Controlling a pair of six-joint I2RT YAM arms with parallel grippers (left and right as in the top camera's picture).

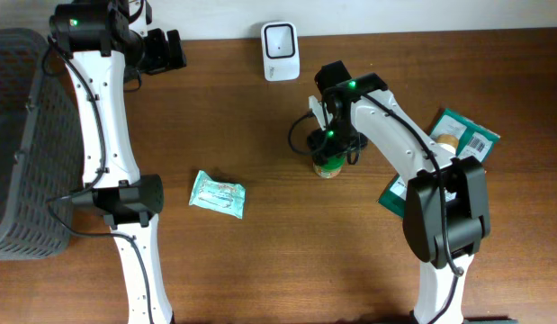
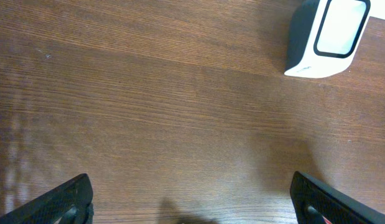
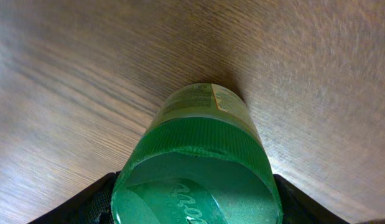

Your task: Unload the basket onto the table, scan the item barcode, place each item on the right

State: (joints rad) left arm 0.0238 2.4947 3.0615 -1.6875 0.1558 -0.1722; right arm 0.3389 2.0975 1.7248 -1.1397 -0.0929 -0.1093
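White arm links (image 1: 103,108), black joints (image 1: 127,200), green indicator lights (image 1: 352,86), black cables (image 1: 294,135), black fingers (image 2: 61,202)

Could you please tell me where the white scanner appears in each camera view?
Overhead: white scanner at top centre.
Left wrist: white scanner in the top right corner, cut by the frame.
Right wrist: not in it.
Shared landmark: the wooden table, in all three views.

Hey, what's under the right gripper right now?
A green-lidded jar stands on the table, between the fingers of the right gripper. The lid covers most of its side; only a strip of label shows, no barcode. Its base is hidden.
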